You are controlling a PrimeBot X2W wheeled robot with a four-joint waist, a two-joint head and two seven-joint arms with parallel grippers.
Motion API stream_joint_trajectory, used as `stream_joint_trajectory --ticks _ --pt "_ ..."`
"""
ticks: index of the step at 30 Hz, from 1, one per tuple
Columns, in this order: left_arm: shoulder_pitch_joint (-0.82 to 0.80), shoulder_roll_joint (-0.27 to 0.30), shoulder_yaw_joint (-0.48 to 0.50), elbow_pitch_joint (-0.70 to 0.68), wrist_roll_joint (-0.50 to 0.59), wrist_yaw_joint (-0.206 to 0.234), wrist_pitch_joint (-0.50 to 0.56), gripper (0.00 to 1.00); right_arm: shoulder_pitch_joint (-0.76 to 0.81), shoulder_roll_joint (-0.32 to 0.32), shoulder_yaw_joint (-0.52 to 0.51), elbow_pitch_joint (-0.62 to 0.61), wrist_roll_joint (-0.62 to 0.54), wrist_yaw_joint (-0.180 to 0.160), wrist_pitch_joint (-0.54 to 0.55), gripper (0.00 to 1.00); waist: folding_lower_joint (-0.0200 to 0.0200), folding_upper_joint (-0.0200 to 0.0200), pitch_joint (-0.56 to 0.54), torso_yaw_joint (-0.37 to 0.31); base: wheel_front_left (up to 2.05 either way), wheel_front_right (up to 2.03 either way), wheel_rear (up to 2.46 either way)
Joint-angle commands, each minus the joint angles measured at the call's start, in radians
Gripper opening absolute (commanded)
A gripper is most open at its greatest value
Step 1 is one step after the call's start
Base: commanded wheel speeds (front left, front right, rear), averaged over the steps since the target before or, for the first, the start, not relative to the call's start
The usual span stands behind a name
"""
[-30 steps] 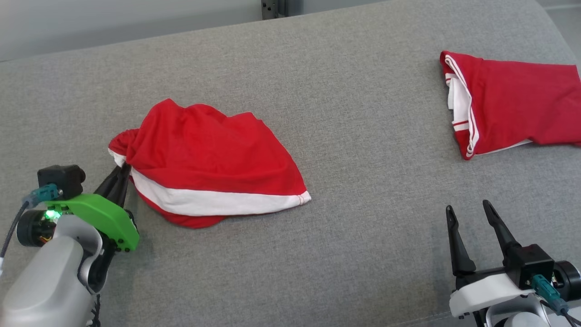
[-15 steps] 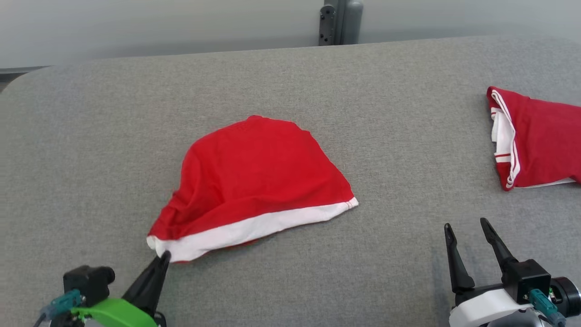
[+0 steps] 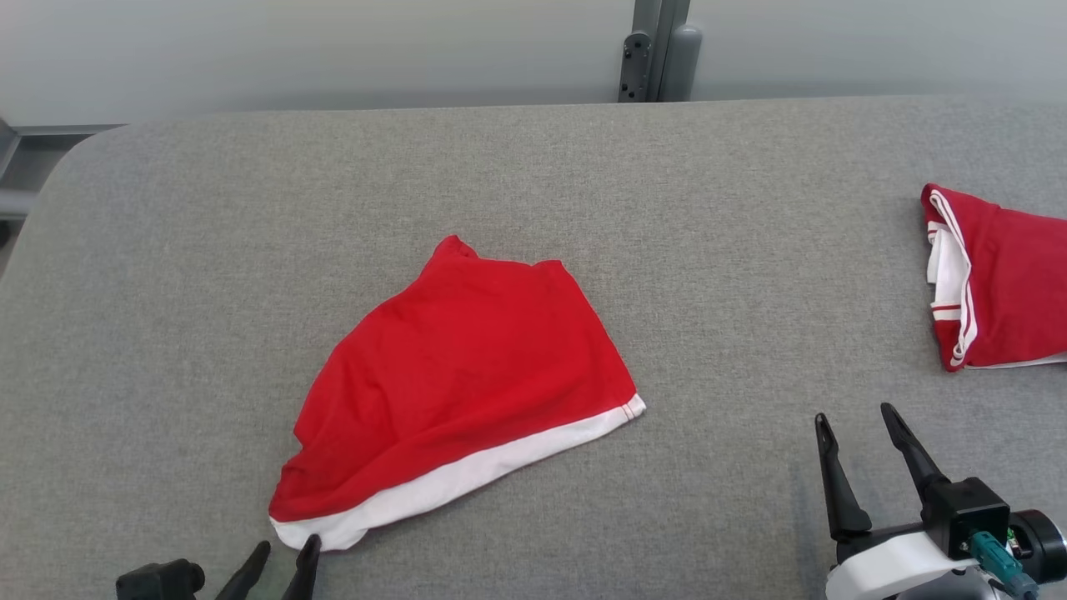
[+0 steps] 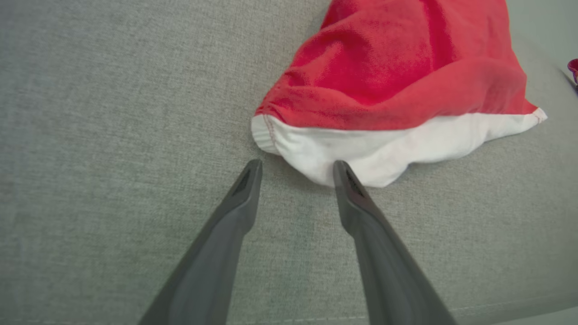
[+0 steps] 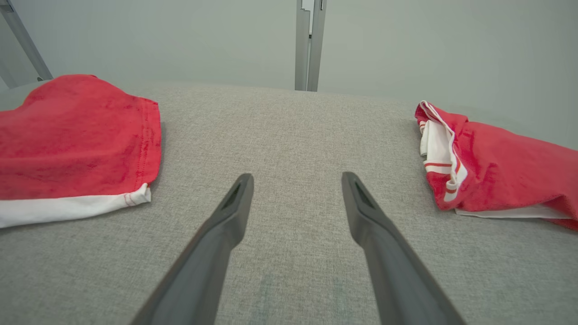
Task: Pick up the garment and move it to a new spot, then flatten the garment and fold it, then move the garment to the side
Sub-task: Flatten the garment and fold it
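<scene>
the red garment (image 3: pixel 467 375) with the white hem band lies on the grey upholstered surface (image 3: pixel 583 167), left of its middle and toward the near edge, hem side facing the robot. it is not yet flat: the wrist view shows a rolled ridge above the white band, and the near-left corner is bunched.

the left gripper (image 3: pixel 282 554) sits at that corner with its fingers spread and nothing between them; one fingertip (image 4: pixel 341 169) looks to be touching the white band. the right gripper (image 3: pixel 856 417) hovers wide open and empty near the near edge, between this garment and a second red garment (image 3: pixel 1000 283) at the right edge.

risks, as i judge them:
- the touching fingertip could snag the hem and drag the corner when the arm moves, undoing the placement.
- a pinch at the bunched corner may catch both layers, so spreading would leave it doubled.
- smoothing over the ridge could press in a crease and skew the fold.
- the right arm might reach for the wrong red piece, since it looks much the same and lies on that arm's side.
</scene>
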Motion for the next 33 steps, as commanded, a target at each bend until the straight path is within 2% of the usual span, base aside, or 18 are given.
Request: stream_joint_trajectory --ticks 1,6,8,12,15,21,24,28,33 --pt "-0.002 -0.002 0.012 0.000 0.010 0.012 -0.017 1.00 -0.004 -0.005 -0.004 -0.009 0.000 -0.001 0.000 1.00 0.0000 0.0000 -0.008 -0.007 0.00 0.00 0.00" --pt "0.040 -0.018 0.120 -0.047 0.073 0.080 -0.075 1.00 -0.008 -0.004 -0.026 -0.049 0.000 -0.001 0.000 1.00 0.0000 0.0000 -0.027 -0.027 0.00 0.00 0.00" --pt "0.052 -0.045 0.211 -0.104 0.149 0.112 -0.080 1.00 -0.006 -0.003 -0.041 -0.069 0.002 -0.001 0.000 1.00 0.0000 0.0000 -0.037 -0.032 0.00 0.00 0.00" --pt "0.130 -0.135 0.346 -0.201 0.325 0.107 -0.077 1.00 0.003 0.000 -0.070 -0.101 0.006 -0.001 0.000 1.00 0.0000 0.0000 -0.062 -0.045 0.00 0.00 0.00" --pt "0.157 -0.213 0.419 -0.243 0.431 0.074 -0.078 1.00 0.005 0.002 -0.086 -0.110 0.004 -0.001 0.000 1.00 0.0000 0.0000 -0.082 -0.053 0.00 0.00 0.00" --pt "0.214 -0.349 0.526 -0.238 0.619 -0.052 -0.078 1.00 0.014 0.006 -0.123 -0.116 0.008 -0.001 0.000 1.00 0.0000 0.0000 -0.115 -0.070 0.00 0.00 0.00" --pt "0.211 -0.397 0.564 -0.211 0.688 -0.092 -0.078 1.00 0.018 0.008 -0.130 -0.107 0.007 -0.001 0.000 1.00 0.0000 0.0000 -0.119 -0.076 0.00 0.00 0.00" --pt "0.186 -0.434 0.598 -0.181 0.737 -0.120 -0.078 1.00 0.020 0.010 -0.125 -0.079 0.007 -0.001 0.000 1.00 0.0000 0.0000 -0.122 -0.083 0.00 0.00 0.00" --pt "0.157 -0.453 0.614 -0.165 0.768 -0.134 -0.078 1.00 0.011 0.011 -0.115 -0.050 0.005 -0.001 0.000 1.00 0.0000 0.0000 -0.121 -0.086 0.00 0.00 0.00"
